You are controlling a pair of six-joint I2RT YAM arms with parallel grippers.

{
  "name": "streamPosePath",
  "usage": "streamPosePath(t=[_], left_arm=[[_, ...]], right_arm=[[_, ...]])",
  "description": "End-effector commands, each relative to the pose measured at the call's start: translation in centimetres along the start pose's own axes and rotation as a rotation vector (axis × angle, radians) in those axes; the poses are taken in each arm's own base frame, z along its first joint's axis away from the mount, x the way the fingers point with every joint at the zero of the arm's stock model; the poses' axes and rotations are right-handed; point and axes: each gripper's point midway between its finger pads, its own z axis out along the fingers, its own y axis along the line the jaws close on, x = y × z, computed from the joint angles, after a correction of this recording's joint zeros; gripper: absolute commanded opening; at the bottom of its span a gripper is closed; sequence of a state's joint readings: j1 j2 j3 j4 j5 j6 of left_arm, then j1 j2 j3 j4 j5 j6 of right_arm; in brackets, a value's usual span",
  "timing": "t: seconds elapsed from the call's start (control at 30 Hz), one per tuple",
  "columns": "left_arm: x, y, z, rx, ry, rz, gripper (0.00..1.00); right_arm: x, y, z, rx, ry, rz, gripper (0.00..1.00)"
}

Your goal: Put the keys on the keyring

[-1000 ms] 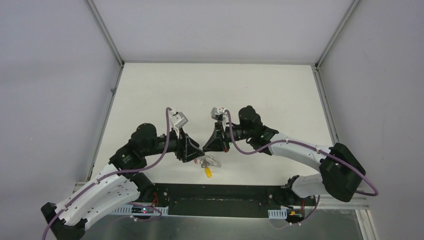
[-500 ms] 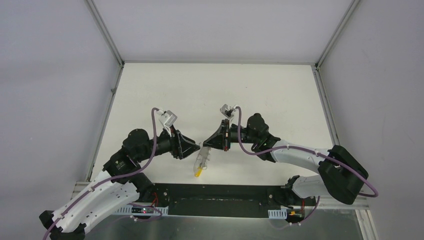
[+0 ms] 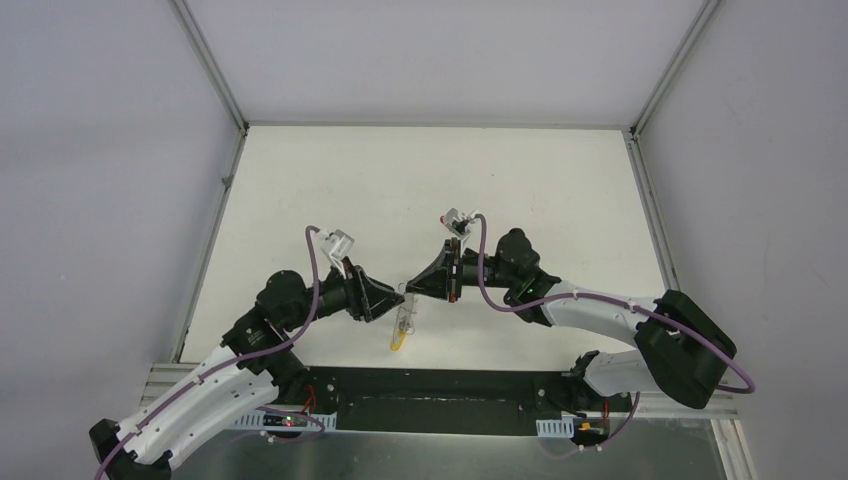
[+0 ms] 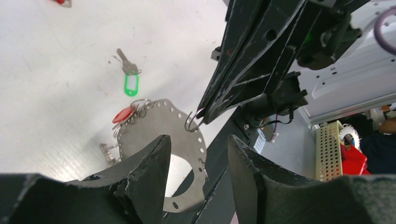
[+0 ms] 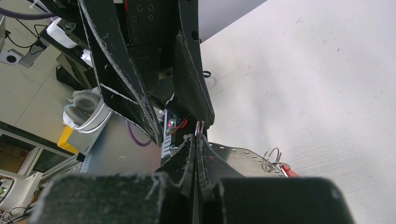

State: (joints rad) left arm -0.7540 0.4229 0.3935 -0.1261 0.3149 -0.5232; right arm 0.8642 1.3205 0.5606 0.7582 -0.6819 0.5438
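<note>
Closest, left end effector (image 4: 198,140), jaws apart, just beyond it the keyring (image 4: 161,116), a flat perforated grey hoop off the tabletop (image 4: 56,70), red-tagged key (image 4: 123,114) at its rim, right end effector (image 4: 202,113) clamped on a small wire loop (image 4: 193,122) at its edge, green-tagged key (image 4: 130,79) lying farther off.

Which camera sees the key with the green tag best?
The left wrist view. There the green-tagged key lies flat on the white table, whole and uncovered. I cannot find it in the top view, where the arms may hide it. The right wrist view does not show it either.
</note>
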Motion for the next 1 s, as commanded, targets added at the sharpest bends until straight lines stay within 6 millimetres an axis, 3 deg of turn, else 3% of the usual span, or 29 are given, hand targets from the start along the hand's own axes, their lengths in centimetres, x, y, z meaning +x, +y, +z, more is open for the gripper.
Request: streamPosePath(t=[0.0,0.27,0.57,0.97], left_arm=[[-1.9,-2.2,0.7,0.106,-0.071,0.002,0.47],[-1.9,-1.8,1.8,0.100,-0.070,-0.044,0.41],[-2.2,-3.2,1.1,0.194,-0.109,-0.032,0.21],[-2.4,-3.8,0.7,0.197,-0.075,0.006,0.15]], right_arm=[[-1.4,1.4,0.2,-0.055,-0.046,-0.052,0.00],[-1.4,1.7,0.0,-0.065,-0.047,-0.063,0.00],[-1.2,1.5,-0.1,-0.056,-0.047,-0.057,0.00],[-1.3,1.4,0.0,-0.054,-0.047,-0.050,0.00]])
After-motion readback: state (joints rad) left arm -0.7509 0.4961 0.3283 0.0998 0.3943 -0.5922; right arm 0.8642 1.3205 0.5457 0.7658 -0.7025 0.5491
